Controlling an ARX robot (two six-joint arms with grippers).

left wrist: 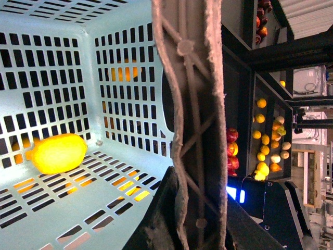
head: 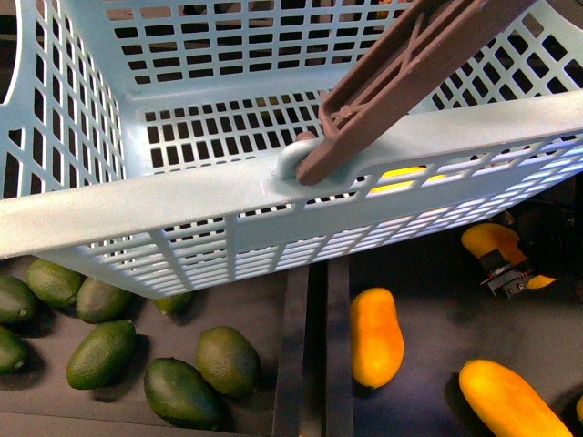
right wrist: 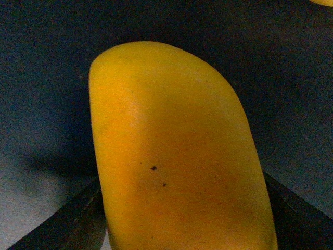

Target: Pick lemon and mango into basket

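1. Yellow lemon (left wrist: 57, 152) is lying inside the basket (head: 137, 196); my left gripper (left wrist: 200, 229) is clamping its handle (left wrist: 190, 104).
2. Just outside the basket, my right gripper (head: 508, 276) is gripping the mango (head: 483, 238); next, I judge, lifting it over the rim.

The teal basket (head: 182, 196) fills the top, mauve handle (head: 401, 82) slanting; right claw (head: 506, 273) grips a mango (head: 483, 238).

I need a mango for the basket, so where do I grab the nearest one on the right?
Pinch the mango across its narrow middle, from straight above: it lies flat and slanted, with bare floor along both long sides.
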